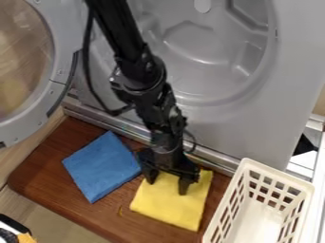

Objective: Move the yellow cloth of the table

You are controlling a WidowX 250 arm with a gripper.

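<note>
The black gripper (167, 186) hangs down over the upper part of the yellow cloth (173, 209), its two fingers spread apart with yellow fabric visible between them. The cloth lies as a flat folded square on the brown wooden table (222, 182), right of a blue cloth. The fingertips are at or just above the cloth's surface; whether they touch it I cannot tell. Part of the cloth's upper edge is hidden behind the gripper.
A folded blue cloth (101, 166) lies left of the yellow one. A white slotted basket (249, 167) stands at the right. Behind the table rises a grey machine front (285, 95) with a round opening, its round door (58, 57) swung out at the left.
</note>
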